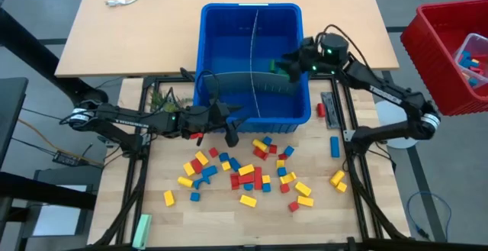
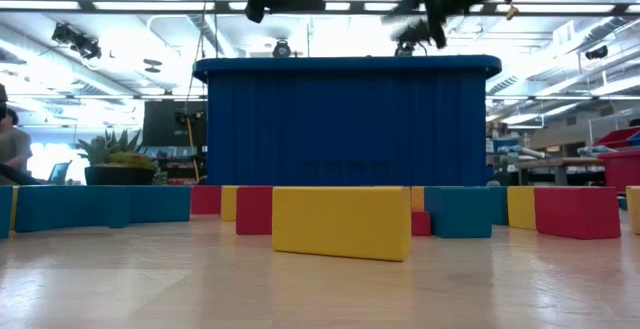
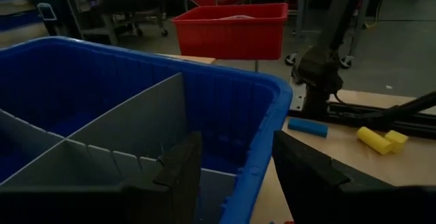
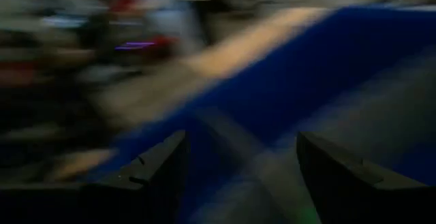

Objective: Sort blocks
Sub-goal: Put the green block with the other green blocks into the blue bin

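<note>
1. Nearest the low camera lies a yellow block [image 2: 343, 222] on the wooden table [image 1: 229, 220].
2. Blue bin [image 1: 252, 30] stands behind the blocks, split by grey dividers [image 1: 255, 83].
3. Left gripper [image 1: 229, 129] hangs at the bin's near rim, fingers apart, nothing between them.
4. Right gripper [image 1: 286, 62] sits over the bin's right side, fingers spread and empty; something green [image 1: 276, 67] shows just beside it.
5. Blocks [image 1: 252, 176] in red, yellow and blue lie scattered before the bin.
</note>
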Motion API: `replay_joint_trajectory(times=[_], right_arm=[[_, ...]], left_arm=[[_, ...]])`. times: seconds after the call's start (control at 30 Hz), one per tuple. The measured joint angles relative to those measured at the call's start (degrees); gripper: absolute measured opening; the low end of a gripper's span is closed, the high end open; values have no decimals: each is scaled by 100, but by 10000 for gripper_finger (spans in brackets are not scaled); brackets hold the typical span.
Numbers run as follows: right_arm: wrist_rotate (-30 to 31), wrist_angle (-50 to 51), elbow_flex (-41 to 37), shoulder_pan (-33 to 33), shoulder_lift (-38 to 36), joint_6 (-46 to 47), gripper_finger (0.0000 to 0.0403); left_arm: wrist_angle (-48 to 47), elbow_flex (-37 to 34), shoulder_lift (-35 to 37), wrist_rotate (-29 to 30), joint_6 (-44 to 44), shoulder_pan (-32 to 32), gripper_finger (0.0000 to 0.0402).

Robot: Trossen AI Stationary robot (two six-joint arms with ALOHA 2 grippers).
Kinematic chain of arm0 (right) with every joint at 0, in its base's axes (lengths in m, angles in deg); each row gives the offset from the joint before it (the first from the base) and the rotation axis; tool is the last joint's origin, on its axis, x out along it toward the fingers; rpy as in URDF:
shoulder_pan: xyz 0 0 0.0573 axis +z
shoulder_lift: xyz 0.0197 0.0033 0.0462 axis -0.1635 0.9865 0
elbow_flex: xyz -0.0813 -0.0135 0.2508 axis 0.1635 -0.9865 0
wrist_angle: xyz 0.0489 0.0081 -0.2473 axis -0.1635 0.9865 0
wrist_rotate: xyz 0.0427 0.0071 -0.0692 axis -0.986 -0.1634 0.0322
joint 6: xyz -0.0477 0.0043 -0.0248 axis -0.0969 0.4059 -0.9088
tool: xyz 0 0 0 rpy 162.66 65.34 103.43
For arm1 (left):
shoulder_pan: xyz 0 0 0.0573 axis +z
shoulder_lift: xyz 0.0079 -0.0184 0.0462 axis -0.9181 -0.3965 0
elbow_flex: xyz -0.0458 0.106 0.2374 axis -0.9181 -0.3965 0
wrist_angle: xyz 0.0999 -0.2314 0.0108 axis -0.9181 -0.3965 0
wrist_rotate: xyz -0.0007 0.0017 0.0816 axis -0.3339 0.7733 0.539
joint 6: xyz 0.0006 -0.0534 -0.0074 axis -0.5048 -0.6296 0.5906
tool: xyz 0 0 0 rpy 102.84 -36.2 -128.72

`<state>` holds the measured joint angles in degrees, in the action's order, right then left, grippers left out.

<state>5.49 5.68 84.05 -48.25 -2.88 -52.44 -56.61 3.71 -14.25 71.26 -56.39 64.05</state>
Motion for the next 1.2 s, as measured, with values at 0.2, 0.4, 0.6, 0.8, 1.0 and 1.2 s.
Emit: replay_joint_trajectory(times=[0.2, 0.4, 0.6, 0.8, 1.0, 1.2], right_arm=[[-714, -2, 9, 1632, -348, -174, 250], [33, 343, 4, 3039, -178, -541, 240], [847, 418, 2, 3940, 214, -796, 234], [1564, 779, 2, 4552, 404, -737, 227], [2219, 1146, 0, 5113, 511, -628, 219], [2714, 1106, 4, 5643, 641, -319, 214]], left_arm=[[67, -2, -1, -40, 143, 0, 188], [362, -2, -1, -52, 268, 0, 188], [378, -2, -1, -54, 278, 0, 188], [146, -4, -1, -47, 206, -238, 188], [-460, -4, -1, 66, 5, -846, 182], [-1375, -4, -1, 223, -507, -1504, 167]])
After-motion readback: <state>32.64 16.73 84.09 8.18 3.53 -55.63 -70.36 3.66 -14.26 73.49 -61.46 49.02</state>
